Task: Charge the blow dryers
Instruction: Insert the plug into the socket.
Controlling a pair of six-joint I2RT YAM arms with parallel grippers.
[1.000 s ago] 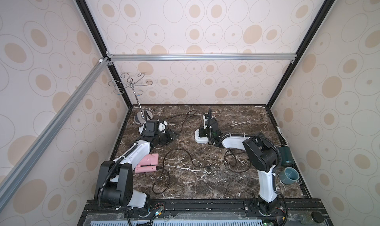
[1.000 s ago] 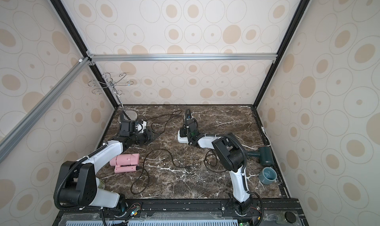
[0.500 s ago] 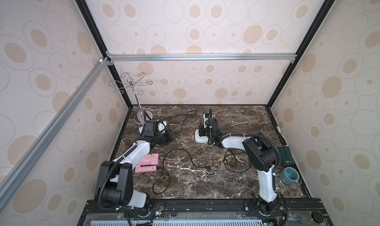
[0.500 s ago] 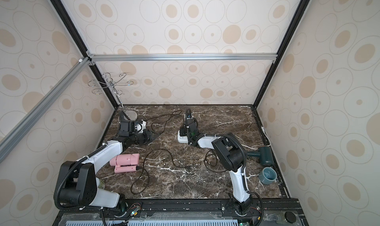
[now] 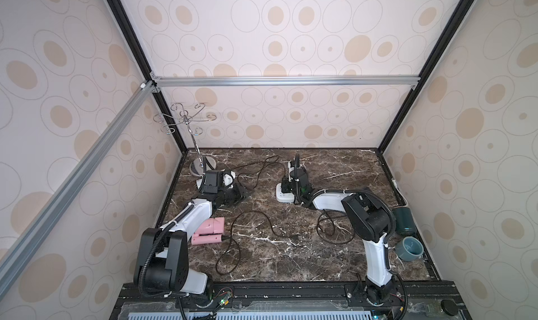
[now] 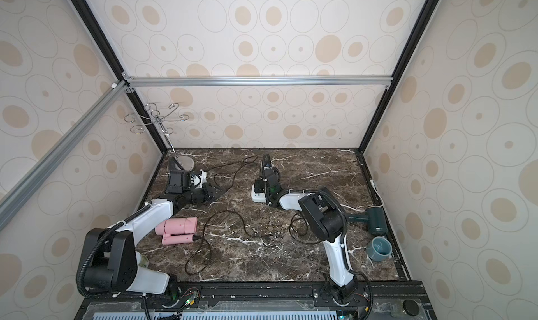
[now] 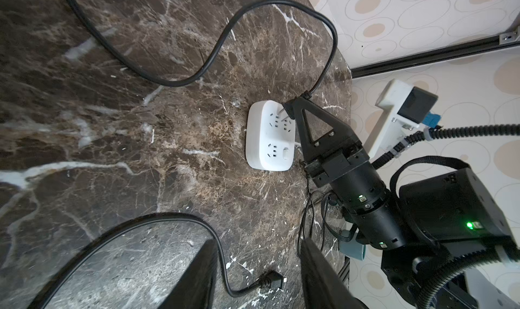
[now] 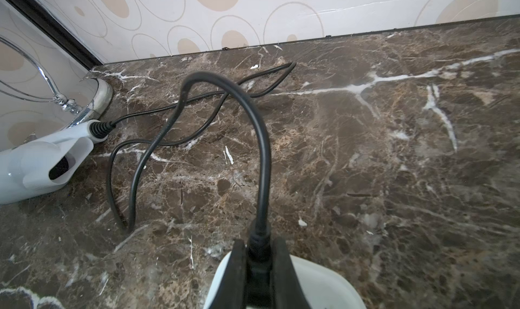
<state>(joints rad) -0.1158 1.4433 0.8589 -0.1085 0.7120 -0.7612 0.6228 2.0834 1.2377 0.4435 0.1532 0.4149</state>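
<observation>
My right gripper [image 8: 257, 245] is shut on a black plug [image 8: 259, 233] and holds it over the white socket block [image 7: 270, 136]. In the left wrist view the plug's metal prongs show at the block's far socket. The plug's cord runs back to the white blow dryer [image 8: 36, 164], which lies at the back left beside my left gripper [image 5: 240, 194]. That gripper [image 7: 257, 245] is open, and a loose black plug [image 7: 271, 279] lies on the table toward the front middle, well away from its fingers. The pink blow dryer [image 5: 211, 231] lies near the left wall. The dark green blow dryer [image 6: 375, 221] lies at the right edge.
A grey-blue cup [image 5: 410, 248] stands at the front right, next to the green dryer. A chrome hook stand [image 5: 201, 164] fills the back left corner. Black cords loop across the middle of the marble table [image 5: 291, 260]. The socket block's white cable [image 6: 353, 208] runs toward the right wall.
</observation>
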